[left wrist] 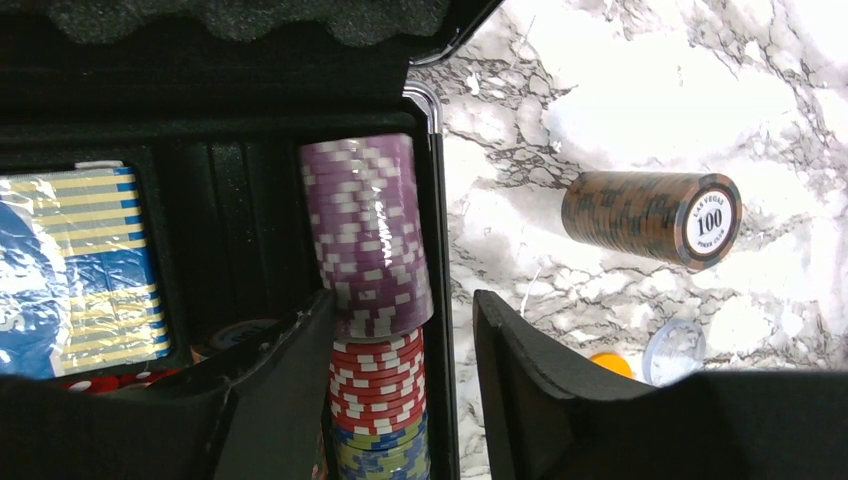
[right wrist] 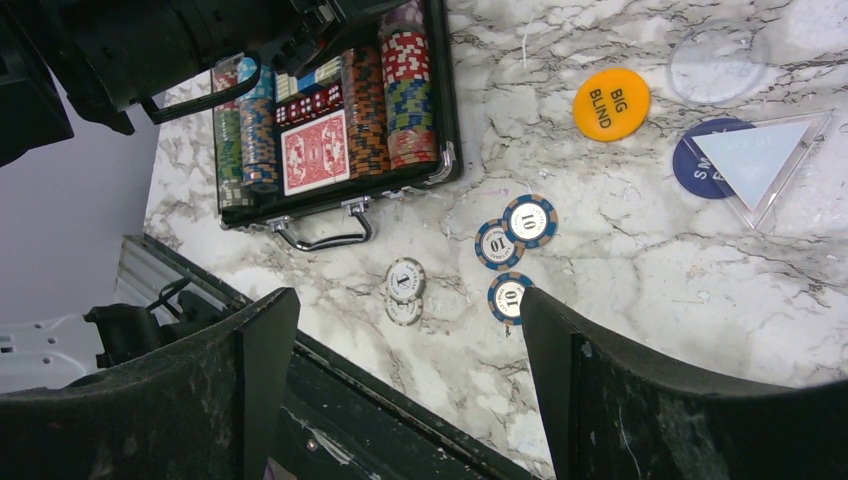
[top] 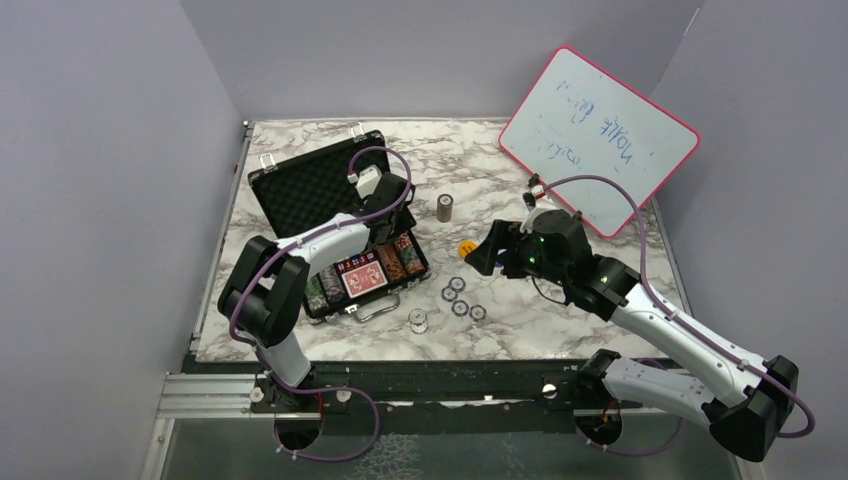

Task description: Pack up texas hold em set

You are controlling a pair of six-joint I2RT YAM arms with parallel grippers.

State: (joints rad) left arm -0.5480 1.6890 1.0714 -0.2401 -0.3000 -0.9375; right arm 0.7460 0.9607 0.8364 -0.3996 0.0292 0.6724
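Slotting purple chips [left wrist: 365,235] into case [top: 305,185] with left jaws parted; next, probably collecting loose tabletop chips [right wrist: 528,220] using open right jaws.

pink-framed whiteboard [top: 598,140], marble table [top: 560,335]

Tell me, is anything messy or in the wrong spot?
Yes. Several loose chips lie scattered on the table outside the case. A brown chip roll and the orange button also sit apart, unpacked.

Marbled white tabletop [top: 545,332] enclosed by plain grey-lilac walls [top: 100,180] on three sides, with a metal rail [top: 210,395] along its near edge.
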